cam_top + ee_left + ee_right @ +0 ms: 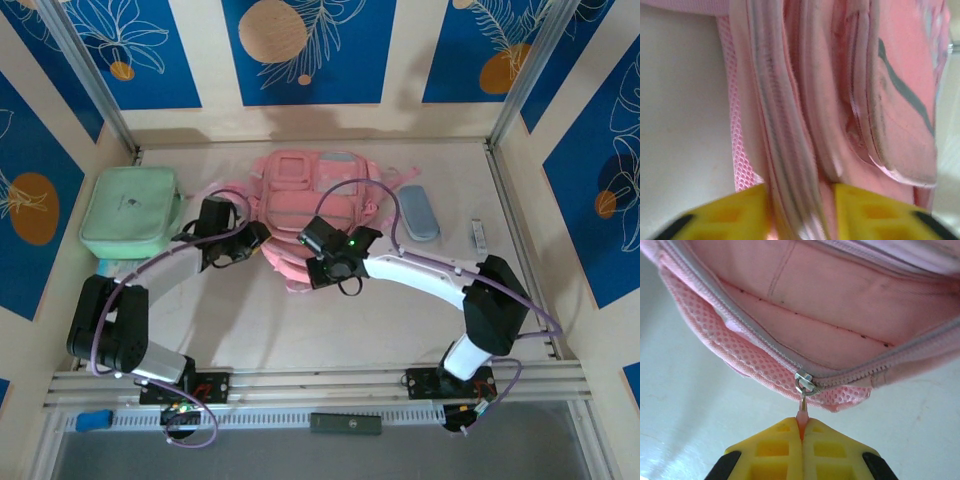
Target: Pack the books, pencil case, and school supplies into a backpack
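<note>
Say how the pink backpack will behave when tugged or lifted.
Probably floppy: fabric of the backpack folds between tips of the left pincer. It only rests on the table, so may slide when the right pincer, shut on the zipper pull, tugs.

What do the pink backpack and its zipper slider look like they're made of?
The backpack looks like matte woven pink fabric with stitch lines, plus open mesh along its edge where tiny holes show. The zipper slider looks like shiny silvery metal from its glints, though plated plastic is possible.
</note>
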Controlling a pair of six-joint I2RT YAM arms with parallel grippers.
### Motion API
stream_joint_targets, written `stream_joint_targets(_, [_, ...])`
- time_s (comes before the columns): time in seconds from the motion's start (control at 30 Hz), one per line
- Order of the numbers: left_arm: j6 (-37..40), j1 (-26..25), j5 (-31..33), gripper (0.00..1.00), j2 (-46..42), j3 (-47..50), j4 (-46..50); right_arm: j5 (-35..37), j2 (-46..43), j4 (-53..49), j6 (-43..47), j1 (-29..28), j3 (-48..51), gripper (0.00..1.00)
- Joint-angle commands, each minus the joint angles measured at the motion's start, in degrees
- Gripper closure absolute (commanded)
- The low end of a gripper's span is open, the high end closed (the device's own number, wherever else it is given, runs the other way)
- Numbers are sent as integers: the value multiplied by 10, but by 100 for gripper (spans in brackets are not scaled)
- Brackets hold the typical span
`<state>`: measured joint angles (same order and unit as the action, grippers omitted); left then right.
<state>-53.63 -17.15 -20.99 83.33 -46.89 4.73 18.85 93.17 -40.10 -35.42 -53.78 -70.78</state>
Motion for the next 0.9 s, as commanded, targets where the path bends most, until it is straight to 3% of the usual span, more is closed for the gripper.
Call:
stream_joint_targets(0.0, [6,-14,0,48,-31,3,-38,-42,22,25,-6,-5,-17,100])
stream_joint_targets(0.07, [-29,-39,21,40,-61,29,-45,-49,35,28,-13,2,-21,100])
stream_joint_targets(0.2, [-146,-124,105,36,-117,99,-77,-52,38,39,-17,3,-7,100])
stream_joint_targets(0.53, [-321,-230,198,38,-14,83,-98,-43,34,48,-23,5,18,100])
stream_joint_targets(0.63, [-339,-236,209,43,17,79,-121,-47,39,56,-21,4,21,100])
stream_joint_targets(0.73, [-331,-244,234,52,31,51,-58,-43,43,59,-19,1,19,100])
stream_joint_targets(0.87, [-335,-244,260,78,24,61,-50,-33,53,53,-13,1,12,100])
